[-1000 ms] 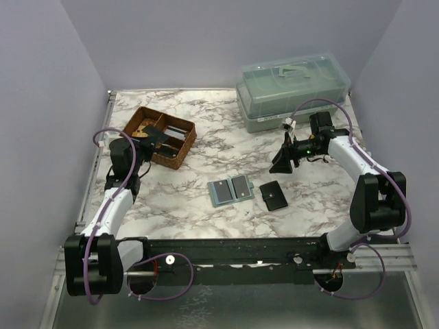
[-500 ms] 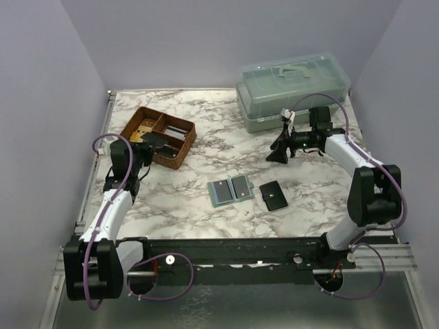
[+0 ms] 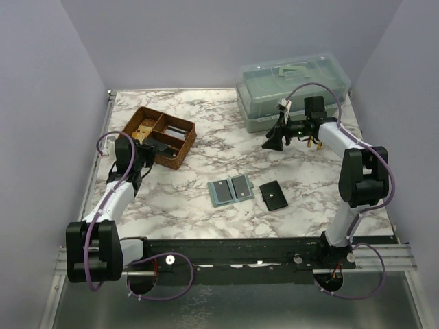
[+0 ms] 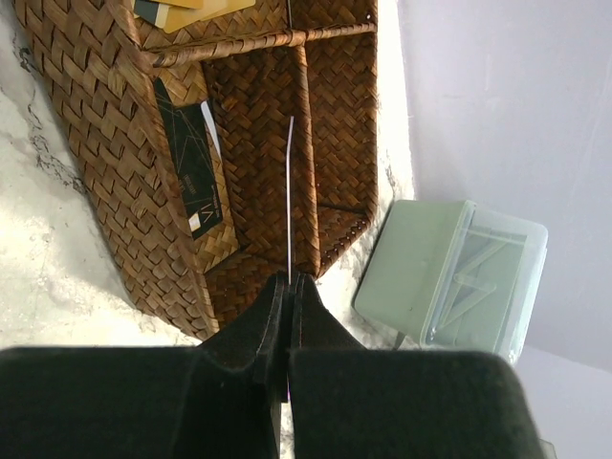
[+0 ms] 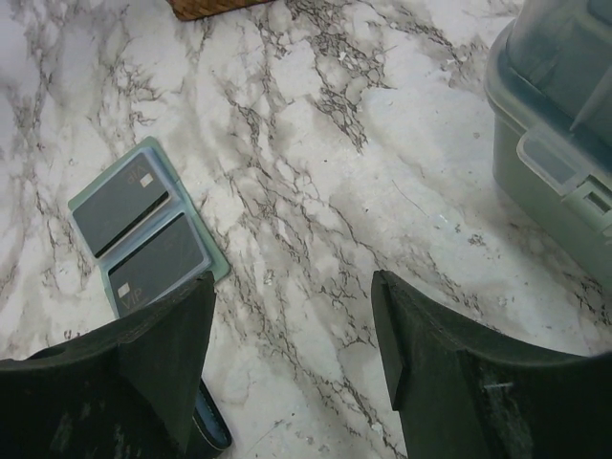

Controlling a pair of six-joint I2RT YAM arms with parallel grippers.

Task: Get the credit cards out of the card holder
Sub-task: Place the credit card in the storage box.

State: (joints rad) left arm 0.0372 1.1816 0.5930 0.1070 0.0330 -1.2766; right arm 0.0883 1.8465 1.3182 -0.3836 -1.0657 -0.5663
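The sage green card holder (image 3: pixel 231 190) lies open and flat on the marble table, with two dark grey cards in its slots; it also shows in the right wrist view (image 5: pixel 143 234). My left gripper (image 3: pixel 152 145) is shut on a thin card seen edge-on (image 4: pixel 290 191), held over the wicker basket (image 3: pixel 180 151). Its colour cannot be told. My right gripper (image 3: pixel 272 142) is open and empty above bare marble, to the back right of the holder; its jaws stand wide apart in the right wrist view (image 5: pixel 292 287).
The wicker basket (image 4: pixel 115 172) holds a black card (image 4: pixel 191 163) and yellowish cards (image 4: pixel 182 10). A black snap wallet (image 3: pixel 273 195) lies right of the holder. A clear green plastic box (image 3: pixel 291 89) stands at the back right, close behind the right gripper.
My right gripper has moved back and a little left, toward the plastic box, still open. The left gripper has shifted slightly at the basket. The card holder has not moved.
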